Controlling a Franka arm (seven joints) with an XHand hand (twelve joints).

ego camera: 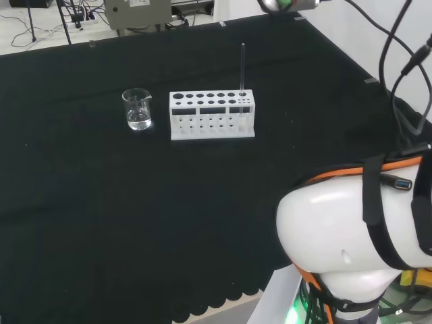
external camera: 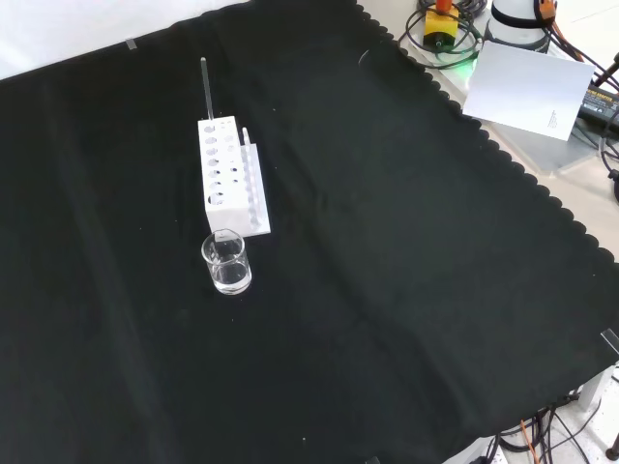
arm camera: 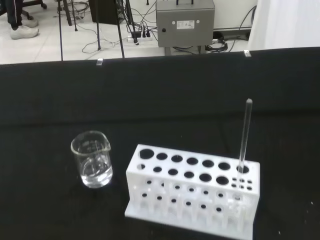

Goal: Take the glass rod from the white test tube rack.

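Standing upright in an end hole of the rack [ego camera: 212, 115], the rod [ego camera: 243, 67] is still waiting to be taken, so the whole task is lying ahead. I cannot tell how the hand is set or whether it is carrying anything. A beaker [ego camera: 138, 109] is sitting just beside the rack's opposite end (some clear liquid in it), well apart from the rod. Bare cloth [external camera: 406, 271] is lying open all around, and nothing is crowding the rod from above.

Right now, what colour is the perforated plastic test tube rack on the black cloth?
White. The test tube rack shows best in the wrist view.
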